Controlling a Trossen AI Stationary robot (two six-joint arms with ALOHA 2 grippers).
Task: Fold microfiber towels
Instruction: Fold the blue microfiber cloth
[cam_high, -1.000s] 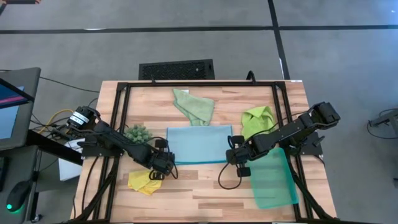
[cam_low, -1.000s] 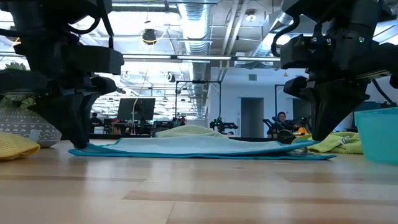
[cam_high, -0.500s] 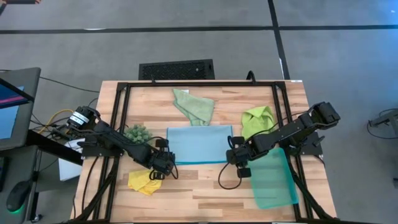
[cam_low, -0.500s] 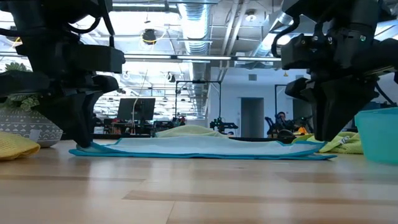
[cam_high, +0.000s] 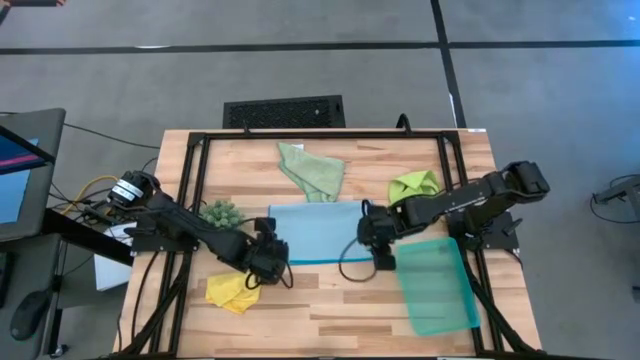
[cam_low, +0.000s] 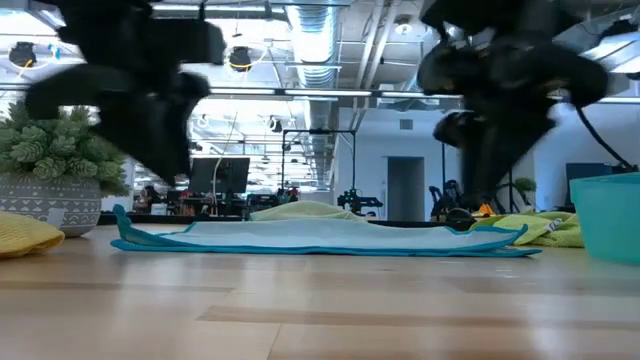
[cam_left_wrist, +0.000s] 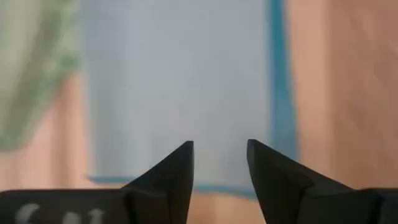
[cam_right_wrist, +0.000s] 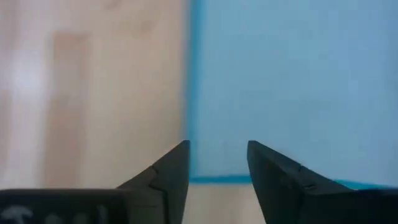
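Blue towel (cam_high: 318, 232) lies flat mid-worktop (cam_high: 330, 310). Left gripper (cam_high: 272, 258) and right gripper (cam_high: 372, 238), jaws spread and empty, hover over its near corners; for a square fold, pinch both together.

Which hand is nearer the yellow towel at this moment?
Left. The left hand hangs just beside the yellow towel, over the light blue towel's near-left corner. The right hand is across that towel, at its opposite edge.
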